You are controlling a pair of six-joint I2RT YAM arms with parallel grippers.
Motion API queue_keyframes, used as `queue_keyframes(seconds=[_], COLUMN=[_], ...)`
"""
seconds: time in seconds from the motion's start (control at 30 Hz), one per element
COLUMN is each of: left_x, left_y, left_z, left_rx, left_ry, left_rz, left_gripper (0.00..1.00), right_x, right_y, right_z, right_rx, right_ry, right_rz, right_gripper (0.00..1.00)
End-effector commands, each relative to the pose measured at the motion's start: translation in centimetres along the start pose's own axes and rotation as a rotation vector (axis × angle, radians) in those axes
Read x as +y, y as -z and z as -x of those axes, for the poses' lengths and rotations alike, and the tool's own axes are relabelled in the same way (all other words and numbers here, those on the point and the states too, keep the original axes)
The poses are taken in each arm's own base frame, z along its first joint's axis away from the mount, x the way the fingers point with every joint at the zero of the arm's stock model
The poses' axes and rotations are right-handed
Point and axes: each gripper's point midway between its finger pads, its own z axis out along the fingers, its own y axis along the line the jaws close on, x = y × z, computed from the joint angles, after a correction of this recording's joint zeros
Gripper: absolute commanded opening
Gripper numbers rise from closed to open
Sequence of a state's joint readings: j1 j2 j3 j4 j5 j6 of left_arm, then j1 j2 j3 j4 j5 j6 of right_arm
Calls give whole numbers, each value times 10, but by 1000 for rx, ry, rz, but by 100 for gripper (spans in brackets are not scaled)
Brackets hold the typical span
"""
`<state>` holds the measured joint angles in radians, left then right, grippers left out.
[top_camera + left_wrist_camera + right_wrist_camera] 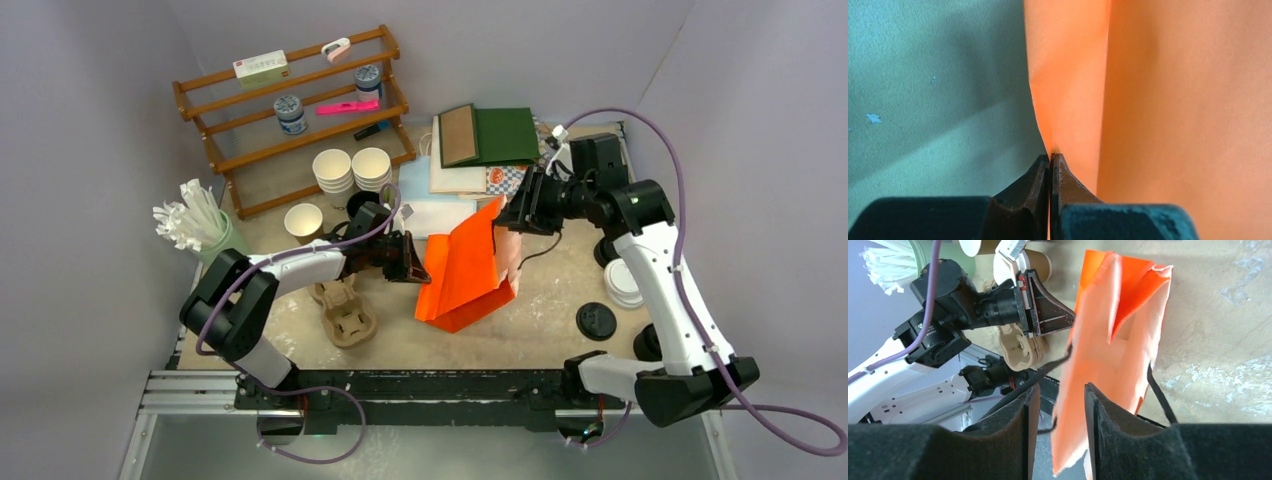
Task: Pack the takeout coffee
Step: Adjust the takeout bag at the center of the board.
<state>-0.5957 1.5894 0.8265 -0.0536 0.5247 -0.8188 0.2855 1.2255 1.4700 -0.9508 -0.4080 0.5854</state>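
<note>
Table [560, 290]: speckled tan top. A wooden rack [300, 137] stands at the far left.

Orange paper bag [462, 268]: at table centre, mouth tilted up toward the right arm, base on the table. The top edge is crumpled and a black handle hangs loose.

Left gripper [1050, 157]: fingers fully closed, pinching the bag's left edge. The orange paper runs straight into the seam between the tips.

Right gripper [1058, 390]: at the bag's upper right rim. The fingers stand apart with the rim's paper between them, and a gap shows on one side, so it is not clamped.

Pulp cup carrier [348, 315]: near left, under the left forearm, well apart from the bag.

Kraft cup [303, 222]: upright, no lid, far left, beside the stacked white cups [350, 168]. It is not in the bag.

Second kraft cup [1040, 264]: just behind the left gripper, apparently with a black lid on it.

Stack of white lids [622, 283]: right side, by the right arm, with a black lid [596, 320] nearer.
</note>
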Motion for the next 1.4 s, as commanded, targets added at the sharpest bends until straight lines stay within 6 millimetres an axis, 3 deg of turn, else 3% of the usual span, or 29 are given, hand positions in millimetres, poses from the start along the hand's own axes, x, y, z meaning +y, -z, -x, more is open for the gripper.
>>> queue_keyframes(seconds=[0.0,0.3,0.6,0.97,1.2,1.37], left_x=[-3,-4,-5,-6,-7,-7], left_y=[0,-1,-1,-2,-1,-1], left_z=[9,10,12,13,13,14], left_rx=[-18,-18,-22,-26,-29,-30], left_ry=[-23,-20,-19,-14,-10,-6], left_rz=[-3,-4,-5,-5,-6,-7], left_gripper=[0,0,0,0,0,0], right_x=[-4,-15,4,9,27,28], right_y=[12,-8,-14,-22,-11,-16], right_z=[7,3,4,-1,5,-2], right_rx=[-28,12,17,43,3,37], right_ry=[47,37,37,17,35,16], right_rz=[-57,-59,61,118,199,227], right_gripper=[40,39,48,49,58,53])
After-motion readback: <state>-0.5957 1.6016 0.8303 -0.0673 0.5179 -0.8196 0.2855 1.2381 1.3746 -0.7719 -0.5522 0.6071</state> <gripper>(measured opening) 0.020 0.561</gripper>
